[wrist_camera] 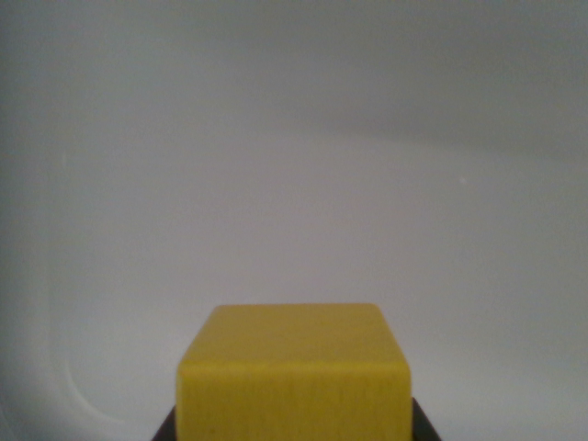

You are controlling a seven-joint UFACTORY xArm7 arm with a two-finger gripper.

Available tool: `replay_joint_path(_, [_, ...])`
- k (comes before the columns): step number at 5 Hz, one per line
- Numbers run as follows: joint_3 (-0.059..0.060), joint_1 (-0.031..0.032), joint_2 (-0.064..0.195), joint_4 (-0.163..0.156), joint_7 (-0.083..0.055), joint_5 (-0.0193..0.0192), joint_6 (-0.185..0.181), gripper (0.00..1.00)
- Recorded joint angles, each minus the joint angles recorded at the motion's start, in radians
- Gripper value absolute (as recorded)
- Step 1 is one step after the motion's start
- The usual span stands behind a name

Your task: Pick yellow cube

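Note:
The yellow cube (294, 372) fills the bottom middle of the wrist view, very close to the camera, with its top face and near face showing. Two dark slivers of my gripper (294, 430) show at the bottom edge. One fingertip (165, 430) lies against the cube's left side and the other against its right side, with no gap on either side. The jaws stand closed against the cube. The cube's lower part and most of the fingers are cut off by the frame's edge.
A plain white surface (294, 184) stretches behind and around the cube. A faint curved line (83, 400) runs at the lower left.

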Motion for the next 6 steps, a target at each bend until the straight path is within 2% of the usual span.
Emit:
replay_joint_path(1, [0.0, 0.0, 0.0, 0.0, 0.0, 0.0, 0.0, 1.0])
replay_joint_path(2, [-0.001, -0.0004, -0.018, 0.027, 0.001, 0.0002, 0.045, 1.0])
replay_joint_path(3, [-0.001, -0.0004, -0.018, 0.027, 0.001, 0.0002, 0.045, 1.0])
replay_joint_path(4, [-0.001, -0.0008, -0.035, 0.053, 0.002, 0.0004, 0.088, 1.0])
replay_joint_path(5, [-0.001, -0.0008, -0.035, 0.053, 0.002, 0.0004, 0.088, 1.0])
replay_joint_path(6, [-0.002, -0.0012, -0.051, 0.076, 0.002, 0.0006, 0.127, 1.0])
